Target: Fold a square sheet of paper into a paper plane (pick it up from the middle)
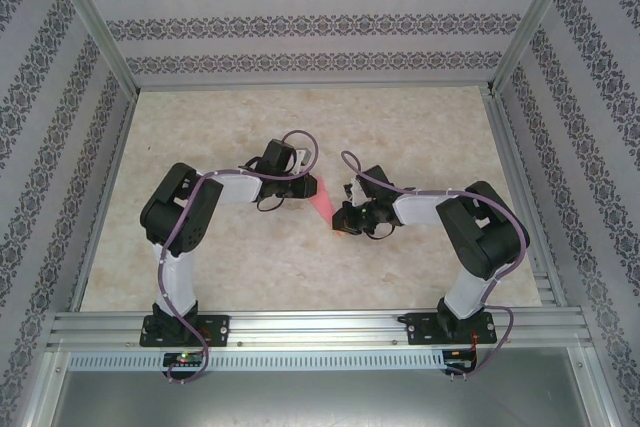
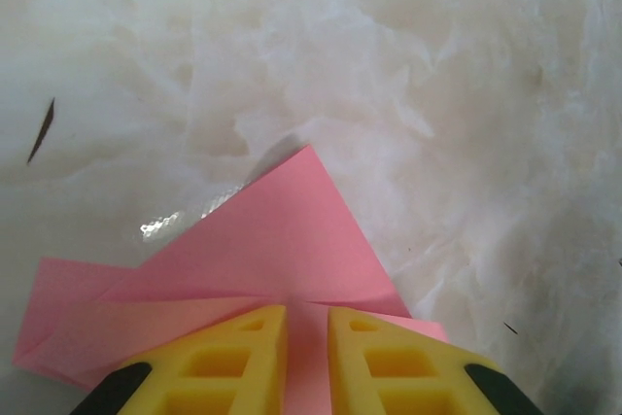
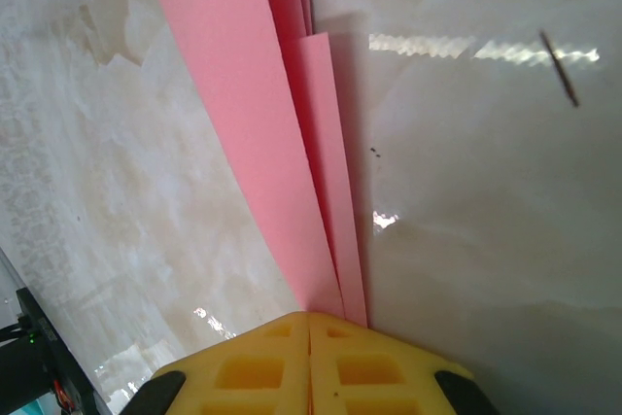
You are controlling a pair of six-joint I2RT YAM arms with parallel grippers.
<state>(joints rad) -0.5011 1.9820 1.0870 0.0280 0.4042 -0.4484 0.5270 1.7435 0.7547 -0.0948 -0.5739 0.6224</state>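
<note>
The pink-red sheet of paper (image 1: pixel 321 202), partly folded, lies between my two grippers at the table's middle. In the left wrist view the paper (image 2: pixel 282 240) rises to a point, with side flaps and a cross crease just ahead of the fingers. My left gripper (image 2: pixel 307 310) is open by a narrow gap, its yellow fingers (image 2: pixel 233 347) resting over the paper's near edge. In the right wrist view the paper (image 3: pixel 262 123) runs edge-on as several stacked layers. My right gripper (image 3: pixel 309 316) is shut on its near end. From above, the left gripper (image 1: pixel 306 188) and right gripper (image 1: pixel 345 219) face each other.
The marble-patterned table (image 1: pixel 420 127) is walled by patterned panels on three sides. An aluminium rail (image 1: pixel 320 327) runs along the near edge by the arm bases. A thin dark sliver (image 2: pixel 41 130) lies on the table left of the paper.
</note>
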